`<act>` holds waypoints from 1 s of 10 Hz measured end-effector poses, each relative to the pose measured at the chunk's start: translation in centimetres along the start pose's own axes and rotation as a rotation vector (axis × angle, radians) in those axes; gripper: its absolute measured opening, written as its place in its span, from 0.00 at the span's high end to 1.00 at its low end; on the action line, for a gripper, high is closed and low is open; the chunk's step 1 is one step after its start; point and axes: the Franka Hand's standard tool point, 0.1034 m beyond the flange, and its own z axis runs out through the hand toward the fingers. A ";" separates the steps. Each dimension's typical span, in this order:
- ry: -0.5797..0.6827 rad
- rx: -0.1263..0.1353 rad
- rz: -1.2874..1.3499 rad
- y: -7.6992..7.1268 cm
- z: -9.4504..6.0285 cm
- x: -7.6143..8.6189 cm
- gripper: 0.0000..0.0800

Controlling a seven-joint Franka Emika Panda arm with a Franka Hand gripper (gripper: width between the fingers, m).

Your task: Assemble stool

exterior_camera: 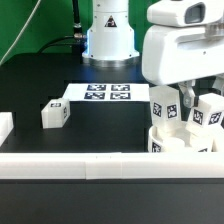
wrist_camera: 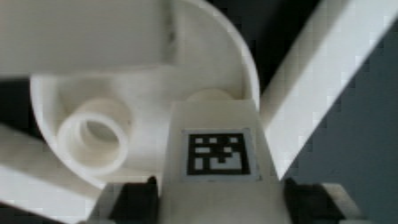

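My gripper (exterior_camera: pixel 200 100) hangs over the round white seat (exterior_camera: pixel 175 148) at the exterior view's right and is shut on a blocky white leg (exterior_camera: pixel 207 113). In the wrist view the gripper (wrist_camera: pixel 226 200) holds this tagged leg (wrist_camera: pixel 221 140) between its dark fingers (wrist_camera: pixel 134 200), just over the seat (wrist_camera: pixel 107 90), beside a round socket (wrist_camera: pixel 89 135). Another tagged leg (exterior_camera: pixel 163 104) stands upright on the seat next to the held one. A third leg (exterior_camera: pixel 55 114) lies loose on the black table at the exterior view's left.
The marker board (exterior_camera: pixel 105 93) lies mid-table before the robot base (exterior_camera: pixel 107 35). A long white rail (exterior_camera: pixel 90 165) runs along the near edge and shows in the wrist view (wrist_camera: pixel 329 80). Another white piece (exterior_camera: pixel 5 126) sits at the left edge.
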 end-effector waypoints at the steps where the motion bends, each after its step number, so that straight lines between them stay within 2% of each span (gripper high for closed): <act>1: 0.013 0.000 0.129 -0.4 0.1 0.0 0.58; 6: 0.004 0.014 0.644 -0.3 0.1 0.0 0.58; 10: 0.002 0.018 0.856 -0.3 0.1 0.0 0.58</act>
